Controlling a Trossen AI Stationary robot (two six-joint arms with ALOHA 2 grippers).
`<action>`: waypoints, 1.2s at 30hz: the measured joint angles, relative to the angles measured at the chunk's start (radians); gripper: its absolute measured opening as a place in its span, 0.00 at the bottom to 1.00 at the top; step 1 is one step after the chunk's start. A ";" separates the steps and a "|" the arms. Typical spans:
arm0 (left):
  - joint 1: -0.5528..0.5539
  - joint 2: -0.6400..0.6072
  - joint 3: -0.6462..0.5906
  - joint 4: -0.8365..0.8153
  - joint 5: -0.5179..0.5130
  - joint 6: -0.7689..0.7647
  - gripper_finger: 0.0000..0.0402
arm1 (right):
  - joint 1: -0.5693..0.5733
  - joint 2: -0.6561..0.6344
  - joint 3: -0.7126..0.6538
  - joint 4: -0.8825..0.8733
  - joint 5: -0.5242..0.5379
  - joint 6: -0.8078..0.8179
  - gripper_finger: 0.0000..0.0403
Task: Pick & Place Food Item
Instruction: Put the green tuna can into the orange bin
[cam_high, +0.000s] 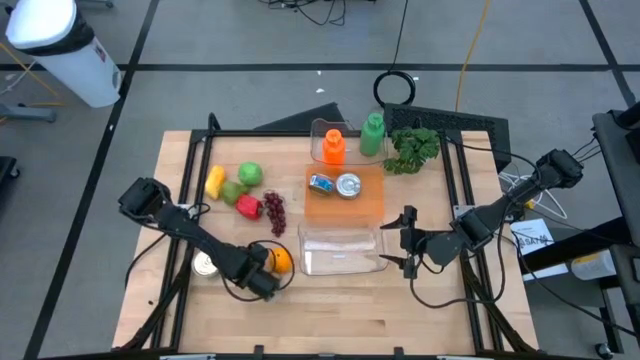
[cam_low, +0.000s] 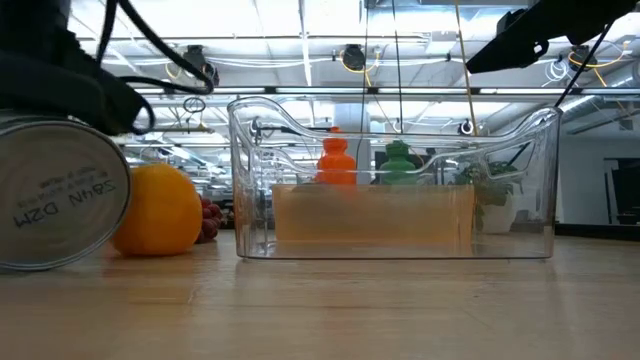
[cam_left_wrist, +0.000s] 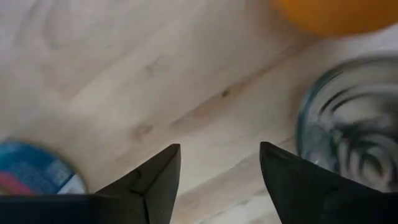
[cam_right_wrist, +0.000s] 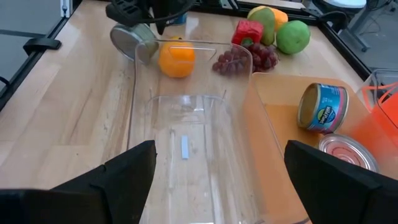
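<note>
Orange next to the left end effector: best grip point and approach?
Grip the orange across its widest middle, coming straight down from above. It is round, so any pair of opposite sides serves, but the can and the clear bin flank it, so a side approach looks crowded. The left end effector, open, is already beside it.

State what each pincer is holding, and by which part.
Nothing is held. The left pincer is open over bare wood, near the orange and a tin can. The right pincer is open beside the clear bin.
</note>
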 joint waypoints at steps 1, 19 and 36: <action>0.003 0.000 0.000 -0.010 -0.006 0.010 0.57 | 0.000 0.000 0.000 0.001 0.000 -0.001 0.83; -0.011 -0.294 0.012 -0.149 -0.164 -0.093 0.57 | 0.000 0.000 0.000 0.003 0.000 -0.001 0.83; -0.033 -0.193 0.012 0.095 0.024 -0.161 0.57 | 0.000 0.000 0.000 0.003 0.000 0.003 0.83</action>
